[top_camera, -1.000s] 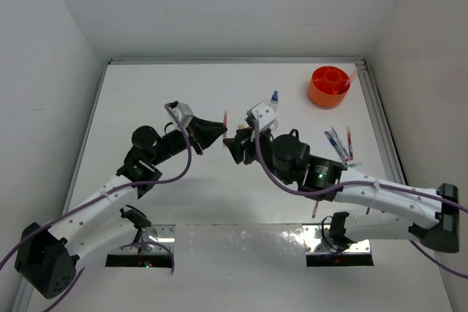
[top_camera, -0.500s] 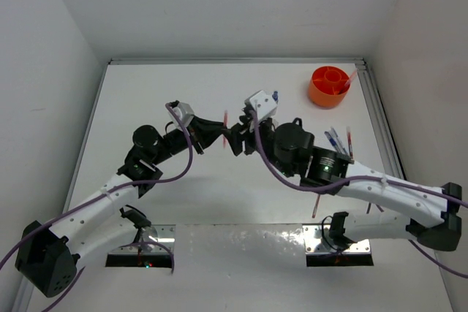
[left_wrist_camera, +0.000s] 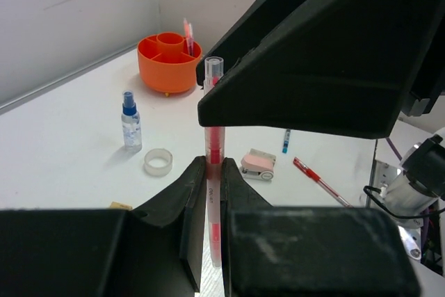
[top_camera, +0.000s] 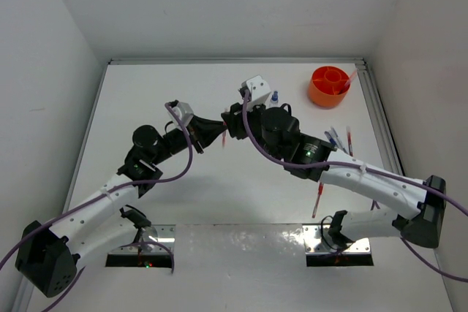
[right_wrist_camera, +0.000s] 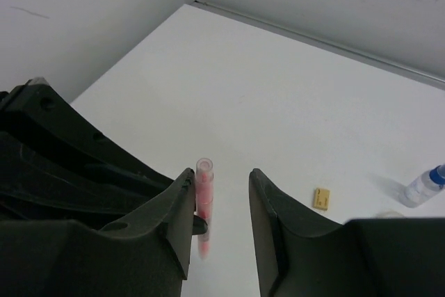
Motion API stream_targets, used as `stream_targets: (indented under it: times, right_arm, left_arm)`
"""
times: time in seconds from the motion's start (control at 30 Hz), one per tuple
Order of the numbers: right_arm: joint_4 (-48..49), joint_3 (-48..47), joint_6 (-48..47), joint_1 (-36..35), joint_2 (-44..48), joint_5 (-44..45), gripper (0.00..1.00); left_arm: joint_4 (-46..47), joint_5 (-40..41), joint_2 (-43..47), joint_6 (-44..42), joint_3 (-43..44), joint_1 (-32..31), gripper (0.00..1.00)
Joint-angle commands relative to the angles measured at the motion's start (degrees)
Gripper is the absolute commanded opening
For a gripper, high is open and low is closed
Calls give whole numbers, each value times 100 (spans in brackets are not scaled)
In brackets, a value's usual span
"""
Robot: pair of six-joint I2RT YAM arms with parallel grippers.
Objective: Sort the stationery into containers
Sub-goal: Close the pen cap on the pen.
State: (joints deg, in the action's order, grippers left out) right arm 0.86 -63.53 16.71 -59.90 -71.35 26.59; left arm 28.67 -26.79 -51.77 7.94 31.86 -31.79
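– White table (top_camera: 146,93), white walls on three sides. How do the grippers stand?
– The left gripper (left_wrist_camera: 212,172) is clamped on a pink pen (left_wrist_camera: 214,145) and holds it upright near the middle of the table. The right gripper (right_wrist_camera: 221,193) is partly open around the pen's upper end. The pen is close against one finger, and the other finger stands clear.
– And farther out?
– A tape ring (left_wrist_camera: 158,162) lies near a small blue-capped bottle (left_wrist_camera: 130,124) that stands upright, with a tan eraser (right_wrist_camera: 320,198) close by. A pink-and-white eraser (left_wrist_camera: 258,163) and a red pen (left_wrist_camera: 320,180) lie on the right arm's side. The orange tub (left_wrist_camera: 167,78) sits at the far right corner, with a second pen (left_wrist_camera: 188,33) standing in it.
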Motion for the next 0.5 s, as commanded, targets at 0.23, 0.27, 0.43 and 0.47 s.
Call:
stream_targets:
  times: [0.23,0.27,0.43,0.47]
  right_arm:
    - [388,42,579,286,-151,-628,32]
    - [362,51,605,277,-168,-637,33]
    - [327,69,667,277,-239,-672,32]
    - [309,51,676,277,-239,-690,32]
  left_arm:
    - [508,217,-18,-12,207,-11,0]
    - [517,305,-18,-12,224,-11,0]
    - [570,437,-26,-65,216,-11,0]
    - [579,429,-35,-56,216,-11,0]
